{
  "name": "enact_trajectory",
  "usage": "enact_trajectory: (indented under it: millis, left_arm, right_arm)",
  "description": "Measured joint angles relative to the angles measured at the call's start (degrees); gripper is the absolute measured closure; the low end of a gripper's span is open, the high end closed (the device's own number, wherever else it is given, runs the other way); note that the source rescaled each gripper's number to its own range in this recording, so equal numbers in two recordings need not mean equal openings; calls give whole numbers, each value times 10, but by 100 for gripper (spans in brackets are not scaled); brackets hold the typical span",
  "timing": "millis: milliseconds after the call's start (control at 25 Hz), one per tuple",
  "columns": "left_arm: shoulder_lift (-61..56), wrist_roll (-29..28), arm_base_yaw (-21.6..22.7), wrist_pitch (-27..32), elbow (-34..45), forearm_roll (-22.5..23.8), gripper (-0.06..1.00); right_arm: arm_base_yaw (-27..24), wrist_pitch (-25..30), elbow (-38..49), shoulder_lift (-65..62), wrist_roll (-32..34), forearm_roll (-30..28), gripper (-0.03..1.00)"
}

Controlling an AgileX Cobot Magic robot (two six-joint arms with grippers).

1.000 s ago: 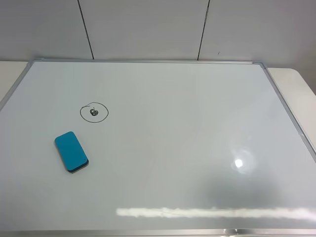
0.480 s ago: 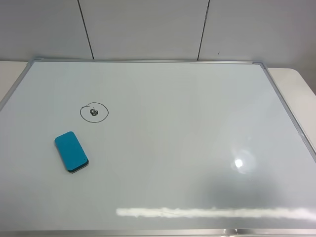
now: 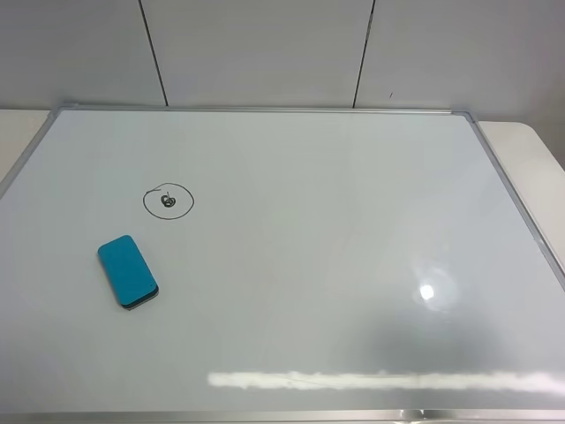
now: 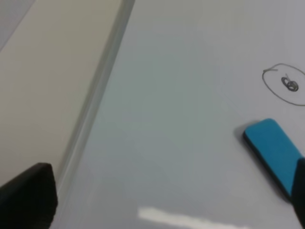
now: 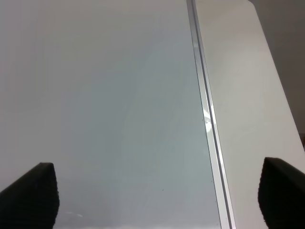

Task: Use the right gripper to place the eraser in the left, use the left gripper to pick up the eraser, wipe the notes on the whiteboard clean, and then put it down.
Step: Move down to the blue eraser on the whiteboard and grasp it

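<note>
A teal eraser (image 3: 128, 271) lies flat on the left part of the whiteboard (image 3: 335, 230), just below the notes (image 3: 168, 200), a small black circle with a scribble inside. Neither gripper shows in the exterior high view. In the left wrist view my left gripper (image 4: 164, 200) is open and empty, with the eraser (image 4: 274, 152) by one fingertip and the notes (image 4: 288, 84) beyond it. In the right wrist view my right gripper (image 5: 155, 191) is open and empty above the board's right edge.
The whiteboard's metal frame (image 3: 516, 199) runs along its right side, with beige table (image 3: 530, 141) beyond it. The frame also shows in the left wrist view (image 4: 95, 100) and the right wrist view (image 5: 202, 105). A panelled wall (image 3: 265, 49) stands behind.
</note>
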Motion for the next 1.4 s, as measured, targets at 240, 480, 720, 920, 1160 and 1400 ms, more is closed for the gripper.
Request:
enact_trajectory:
  millis: [240, 480, 720, 920, 1160, 1400]
  left_arm:
    - [114, -30, 0, 42, -40, -7, -6]
    - [267, -62, 0, 42, -59, -47, -6]
    - [423, -138, 1, -18, -59, -85, -6]
    - [519, -182, -12, -81, -59, -99, -6]
    - [611, -368, -151, -111, -59, 0, -6]
    - [674, -646, -325, -115, -60, 146, -6]
  right_arm:
    - [0, 0, 0, 0, 0, 0, 15]
    - [0, 0, 0, 0, 0, 0, 15]
    - [0, 0, 0, 0, 0, 0, 15]
    - [0, 0, 0, 0, 0, 0, 15]
    - [0, 0, 0, 0, 0, 0, 15]
    - [0, 0, 0, 0, 0, 0, 15]
